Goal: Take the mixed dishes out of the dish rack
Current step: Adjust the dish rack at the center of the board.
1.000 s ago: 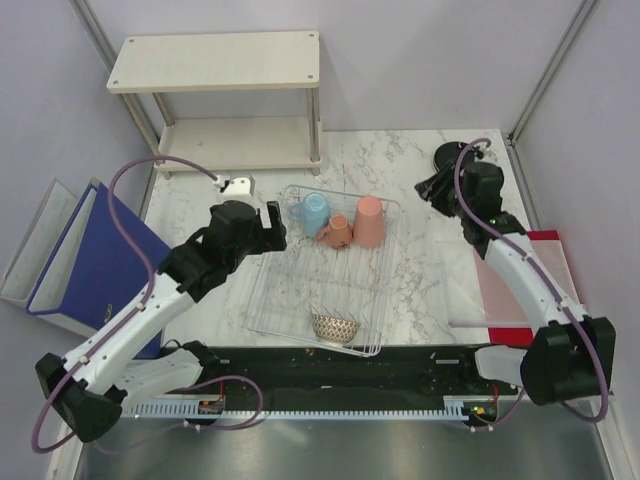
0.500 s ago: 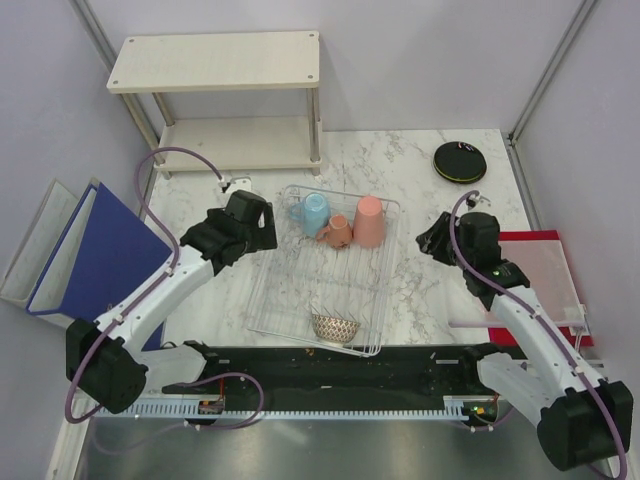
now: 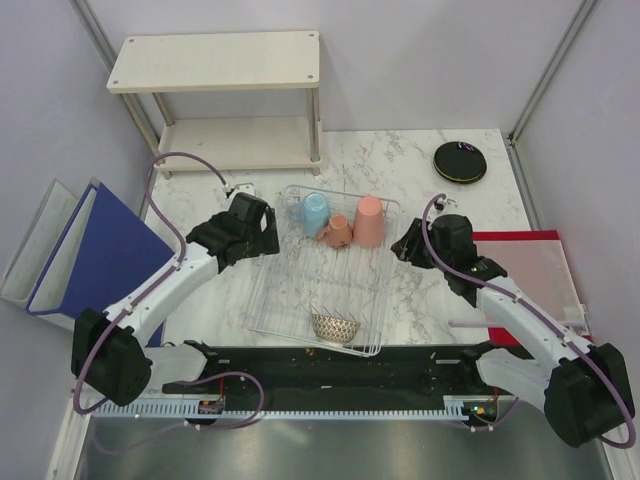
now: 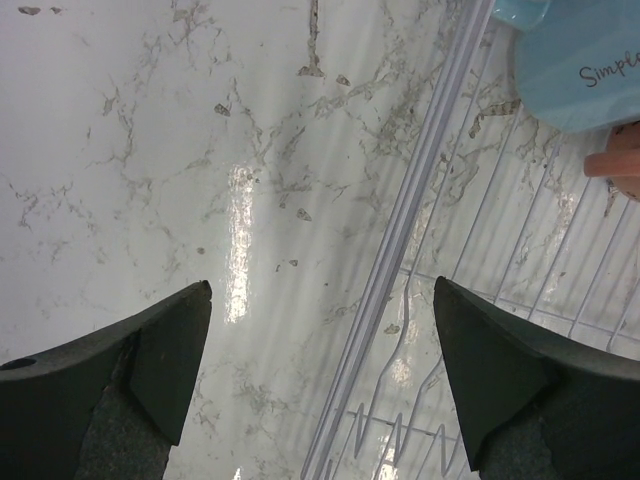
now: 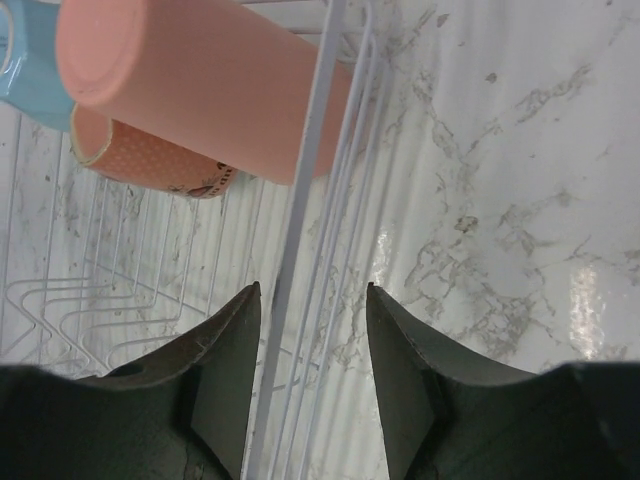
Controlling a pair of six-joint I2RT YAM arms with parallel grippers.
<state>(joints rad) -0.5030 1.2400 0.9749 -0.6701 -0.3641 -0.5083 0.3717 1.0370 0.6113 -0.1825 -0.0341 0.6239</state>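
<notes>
Bright, even light, with glare patches on the marble tabletop (image 4: 238,215).

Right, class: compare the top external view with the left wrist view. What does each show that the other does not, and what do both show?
Only the top external view: the wooden shelf, the black plate, the beige bowl and the right hand. Only the left wrist view: printed lettering on the light blue cup. Both: that cup, the dish rack, the marble table and the open left hand.
</notes>
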